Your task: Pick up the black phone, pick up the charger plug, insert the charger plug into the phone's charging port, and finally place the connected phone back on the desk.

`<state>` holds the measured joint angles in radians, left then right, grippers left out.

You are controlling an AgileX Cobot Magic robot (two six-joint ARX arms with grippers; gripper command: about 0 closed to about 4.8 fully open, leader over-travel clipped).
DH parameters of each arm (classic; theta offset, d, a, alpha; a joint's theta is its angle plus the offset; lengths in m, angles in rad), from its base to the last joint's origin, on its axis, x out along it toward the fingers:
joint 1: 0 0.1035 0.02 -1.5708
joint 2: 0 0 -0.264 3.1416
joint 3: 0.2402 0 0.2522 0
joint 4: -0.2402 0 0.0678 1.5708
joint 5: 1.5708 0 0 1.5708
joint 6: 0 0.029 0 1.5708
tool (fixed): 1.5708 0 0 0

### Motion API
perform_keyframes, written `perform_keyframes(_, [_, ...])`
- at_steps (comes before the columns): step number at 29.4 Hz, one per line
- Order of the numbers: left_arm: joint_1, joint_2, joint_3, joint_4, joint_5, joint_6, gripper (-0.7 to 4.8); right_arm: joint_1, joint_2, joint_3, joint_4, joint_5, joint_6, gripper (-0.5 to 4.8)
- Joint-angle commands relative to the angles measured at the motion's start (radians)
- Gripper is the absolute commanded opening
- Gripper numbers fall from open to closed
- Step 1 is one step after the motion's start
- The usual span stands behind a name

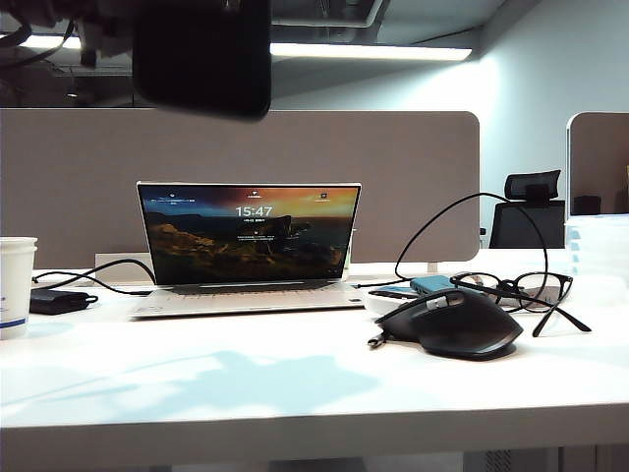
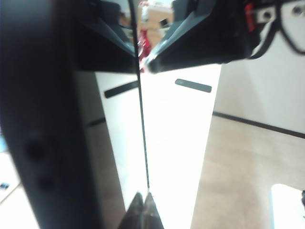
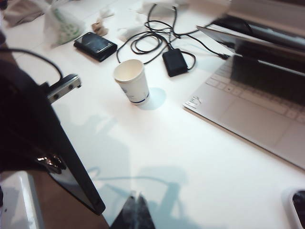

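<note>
— Where's the black phone [image 3: 71,167]?
— Aloft beside the desk [image 3: 190,157] edge, pinched edge-on in the left gripper [image 2: 145,210].
— And the right gripper [image 3: 136,212]?
— Above the desk near the laptop [image 3: 257,105], tips fully together, nothing visibly held.

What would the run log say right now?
left gripper: shut on phone, aloft | right gripper: shut, over desk | plug: not visible
</note>
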<state>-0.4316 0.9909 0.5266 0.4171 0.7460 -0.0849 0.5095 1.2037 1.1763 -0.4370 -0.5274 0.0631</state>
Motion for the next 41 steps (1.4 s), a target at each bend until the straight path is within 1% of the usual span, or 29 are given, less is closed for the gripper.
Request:
perform_keyframes(1, [0.0, -0.019, 0.034, -0.079, -0.063, 0.002, -0.06, 0.002, -0.005, 0.004, 0.011, 0.066, 0.045, -0.06])
perform_keyframes(4, [0.0, -0.025, 0.069, -0.16, -0.096, 0.012, -0.06, 0.009, -0.005, 0.004, 0.011, 0.065, 0.04, -0.06])
perform_keyframes(8, [0.0, -0.024, 0.114, -0.237, -0.107, 0.064, -0.06, 0.023, -0.003, 0.004, 0.008, 0.069, 0.042, -0.06])
perform_keyframes(11, [0.0, -0.025, 0.146, -0.293, -0.127, 0.105, -0.06, 0.04, 0.005, 0.004, 0.001, 0.1, 0.054, -0.06])
perform_keyframes(14, [0.0, -0.025, 0.163, -0.311, -0.146, 0.141, -0.06, 0.051, 0.021, 0.004, -0.006, 0.143, 0.145, -0.06])
perform_keyframes(16, [0.0, -0.026, 0.166, -0.311, -0.16, 0.141, -0.06, 0.052, 0.036, 0.004, -0.008, 0.161, 0.225, -0.06])
perform_keyframes(19, [0.0, -0.037, 0.166, -0.319, -0.179, 0.142, -0.06, 0.055, 0.058, 0.005, -0.007, 0.183, 0.28, -0.06])
perform_keyframes(21, [0.0, -0.045, 0.166, -0.325, -0.186, 0.146, -0.06, 0.059, 0.069, 0.005, -0.008, 0.216, 0.33, -0.06])
perform_keyframes(23, [0.0, -0.056, 0.166, -0.335, -0.185, 0.19, -0.06, 0.059, 0.08, 0.005, -0.009, 0.226, 0.385, -0.06])
perform_keyframes(25, [0.0, -0.069, 0.166, -0.342, -0.192, 0.214, -0.06, 0.059, 0.088, 0.005, -0.016, 0.24, 0.422, -0.06])
perform_keyframes(27, [0.0, -0.083, 0.166, -0.35, -0.201, 0.216, -0.06, 0.066, 0.099, 0.007, -0.03, 0.255, 0.436, -0.06])
perform_keyframes(29, [0.0, -0.095, 0.166, -0.361, -0.211, 0.216, -0.06, 0.077, 0.121, 0.025, -0.071, 0.294, 0.435, -0.06])
perform_keyframes(34, [0.0, -0.103, 0.166, -0.391, -0.211, 0.216, -0.06, 0.079, 0.186, 0.077, -0.136, 0.354, 0.43, -0.06])
perform_keyframes(37, [0.0, -0.103, 0.166, -0.407, -0.21, 0.216, -0.06, 0.07, 0.216, 0.078, -0.135, 0.356, 0.422, -0.06])
perform_keyframes(39, [0.0, -0.103, 0.166, -0.41, -0.208, 0.216, -0.06, 0.058, 0.233, 0.078, -0.136, 0.381, 0.404, -0.06])
perform_keyframes(41, [0.0, -0.104, 0.166, -0.411, -0.208, 0.216, -0.06, 0.034, 0.239, 0.078, -0.136, 0.431, 0.404, -0.06])
